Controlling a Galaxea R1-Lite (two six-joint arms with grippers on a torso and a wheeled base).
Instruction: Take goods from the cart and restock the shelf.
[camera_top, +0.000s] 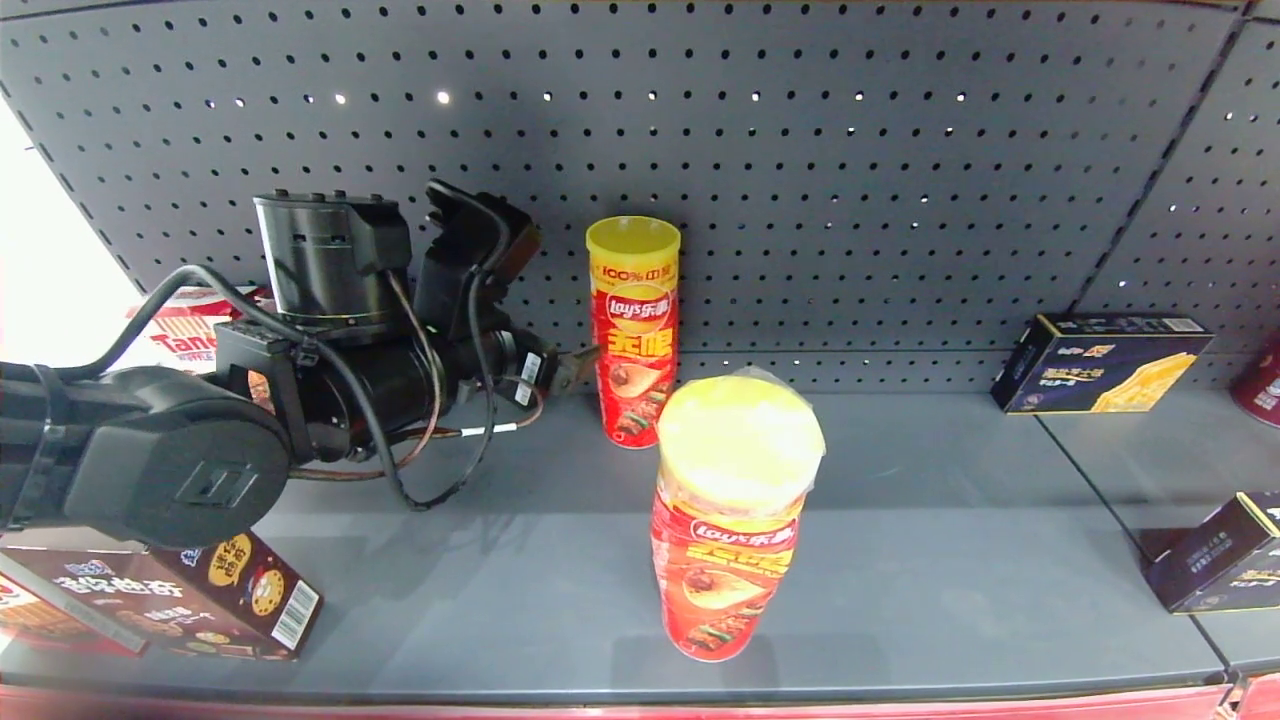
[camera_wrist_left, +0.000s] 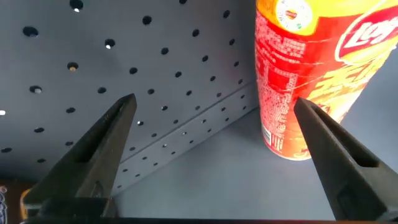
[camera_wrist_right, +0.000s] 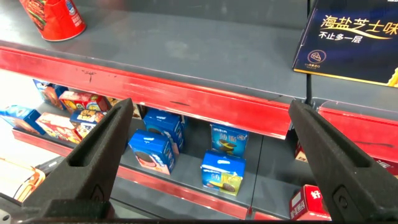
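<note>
Two red chip cans with yellow lids stand upright on the grey shelf (camera_top: 950, 540). One can (camera_top: 632, 330) is at the back by the pegboard, the other (camera_top: 735, 530) nearer the front edge. My left gripper (camera_top: 578, 360) is raised above the shelf just left of the back can. In the left wrist view it (camera_wrist_left: 214, 102) is open with nothing between its fingers, and the back can (camera_wrist_left: 311, 68) stands just beyond one fingertip. My right gripper (camera_wrist_right: 211, 106) is open and empty in front of the shelf's red front edge (camera_wrist_right: 186, 93).
Dark blue boxes (camera_top: 1100, 362) (camera_top: 1220, 555) lie at the right of the shelf. A brown biscuit box (camera_top: 190, 595) lies front left and a wafer box (camera_top: 185, 335) behind my left arm. Blue and red boxes (camera_wrist_right: 152, 146) stand on the lower shelf, with gaps between them. A red can (camera_wrist_right: 56, 15) stands on the upper board.
</note>
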